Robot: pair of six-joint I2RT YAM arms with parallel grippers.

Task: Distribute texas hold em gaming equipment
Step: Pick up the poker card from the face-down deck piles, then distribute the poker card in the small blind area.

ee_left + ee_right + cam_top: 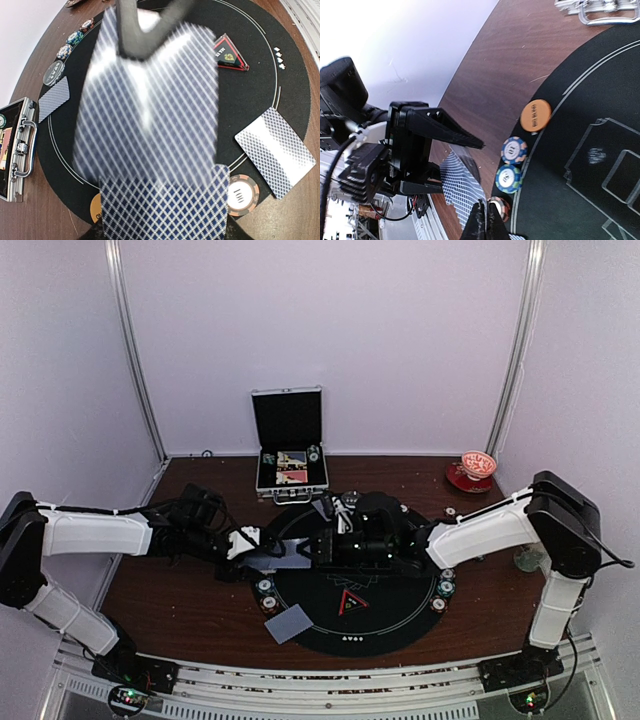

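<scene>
Left wrist view: left gripper [465, 167] clamps the grey-blue lattice-backed card deck [165, 212]; right gripper [482, 220] pinches its top card [150, 110]. Slide it off flat toward the desk's right side, avoiding doubles.

Wooden table [180, 600] carries black mat [400, 625], silver case [290, 490], chips [514, 150]

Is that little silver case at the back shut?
No, the case has its lid standing upright, with the black lining and the tray inside in plain view.
</scene>
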